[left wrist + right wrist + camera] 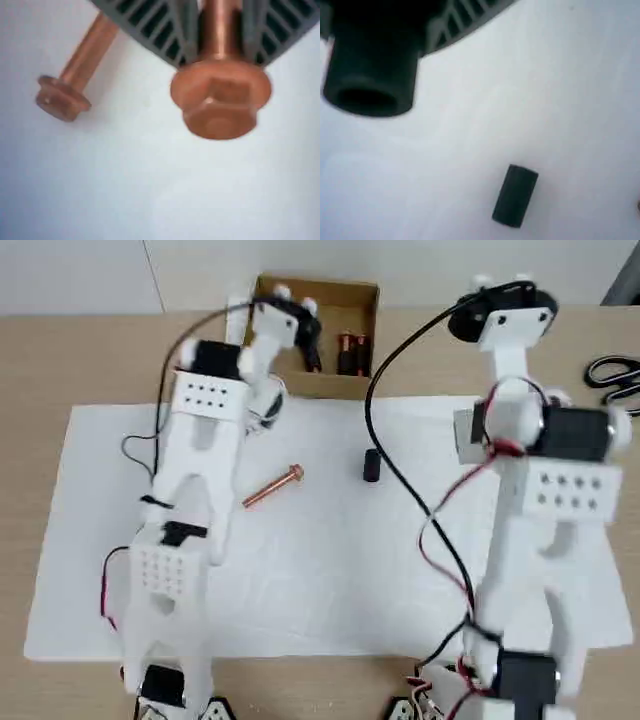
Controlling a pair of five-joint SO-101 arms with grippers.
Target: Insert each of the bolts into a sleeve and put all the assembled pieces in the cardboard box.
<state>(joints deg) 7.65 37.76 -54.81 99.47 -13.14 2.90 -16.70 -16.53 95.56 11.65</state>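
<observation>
In the left wrist view my left gripper (220,30) is shut on a copper bolt (220,97), whose hex head hangs below the ribbed grey fingers (150,30). A second copper bolt (75,75) lies on the white sheet just beyond; it also lies mid-sheet (273,487) in the high view. My right gripper (375,25) is shut on a black sleeve (370,75) with its open bore showing. Another black sleeve (515,196) lies loose on the sheet (372,464). The cardboard box (318,385) stands at the back with assembled pieces (350,352) inside.
A white sheet (320,580) covers the wooden table. The left arm (200,440) stretches toward the box and the right arm (540,470) stands over the sheet's right side. Cables (400,470) cross the middle. Scissors (615,375) lie at the far right.
</observation>
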